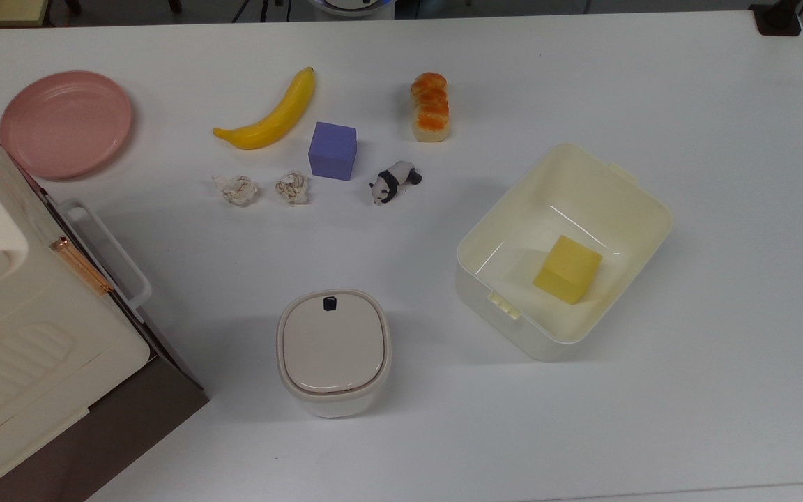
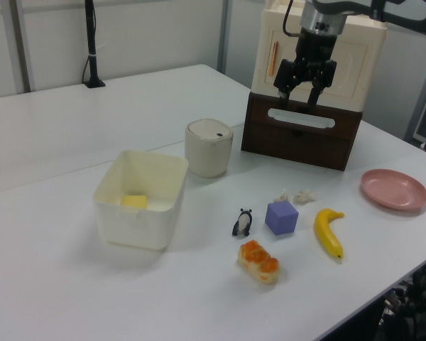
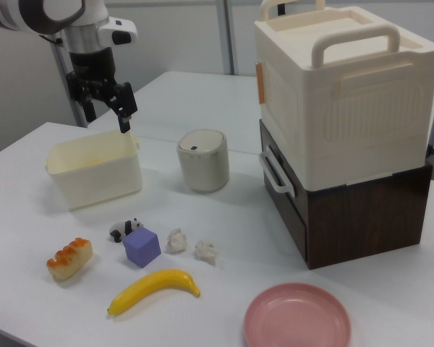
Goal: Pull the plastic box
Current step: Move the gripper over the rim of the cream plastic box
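The plastic box (image 1: pixel 642 209), a lidless cream-white tub with rounded corners, sits on the white table at the top view's right. A yellow cube (image 1: pixel 567 269) lies inside it. The tub also appears in the left view (image 2: pixel 138 222) and the right view (image 3: pixel 94 177). My gripper (image 2: pixel 296 98) hangs open well above the table, with nothing between its fingers. In the right view the gripper (image 3: pixel 107 119) hovers above the tub's far right corner, apart from its rim.
A small bin with a beige lid (image 1: pixel 333 348) stands to the tub's left in the top view. A big cream case on a brown base (image 1: pixel 11 335) fills the left edge. A pink plate (image 1: pixel 65 123), banana (image 1: pixel 269 115), purple cube (image 1: pixel 332 150), panda (image 1: pixel 393 183) and bread (image 1: pixel 430 107) lie behind.
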`<move>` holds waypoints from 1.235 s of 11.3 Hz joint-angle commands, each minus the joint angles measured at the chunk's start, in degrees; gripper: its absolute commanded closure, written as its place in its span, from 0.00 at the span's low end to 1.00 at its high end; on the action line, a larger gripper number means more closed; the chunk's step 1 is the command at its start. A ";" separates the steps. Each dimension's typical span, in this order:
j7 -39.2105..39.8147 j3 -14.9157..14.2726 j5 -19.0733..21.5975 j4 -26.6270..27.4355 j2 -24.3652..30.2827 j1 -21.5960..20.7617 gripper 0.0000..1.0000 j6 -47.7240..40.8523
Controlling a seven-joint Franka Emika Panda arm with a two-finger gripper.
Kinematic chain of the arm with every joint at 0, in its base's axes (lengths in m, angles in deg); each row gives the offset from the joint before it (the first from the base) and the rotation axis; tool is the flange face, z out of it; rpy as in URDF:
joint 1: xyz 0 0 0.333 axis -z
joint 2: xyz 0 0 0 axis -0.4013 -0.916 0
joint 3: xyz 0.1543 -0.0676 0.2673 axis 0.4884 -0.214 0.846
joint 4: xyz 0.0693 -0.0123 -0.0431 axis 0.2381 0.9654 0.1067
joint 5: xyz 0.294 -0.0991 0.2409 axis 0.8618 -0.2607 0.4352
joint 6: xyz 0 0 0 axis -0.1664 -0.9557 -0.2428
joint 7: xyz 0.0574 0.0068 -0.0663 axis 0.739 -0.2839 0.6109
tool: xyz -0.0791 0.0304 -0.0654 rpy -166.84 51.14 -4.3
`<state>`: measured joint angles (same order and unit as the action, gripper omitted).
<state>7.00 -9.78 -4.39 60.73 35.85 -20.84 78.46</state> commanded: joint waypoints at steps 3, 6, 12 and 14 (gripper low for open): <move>4.51 -0.89 1.34 1.85 1.73 -0.97 0.00 2.07; 4.77 -0.89 1.26 1.23 1.73 -0.97 0.00 1.98; 4.77 -0.80 1.34 1.93 1.81 -1.06 0.00 1.80; 5.21 -0.71 1.34 2.72 1.73 -2.02 0.00 2.15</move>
<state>10.67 -10.00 -4.38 60.97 36.27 -21.22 78.83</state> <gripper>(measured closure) 0.000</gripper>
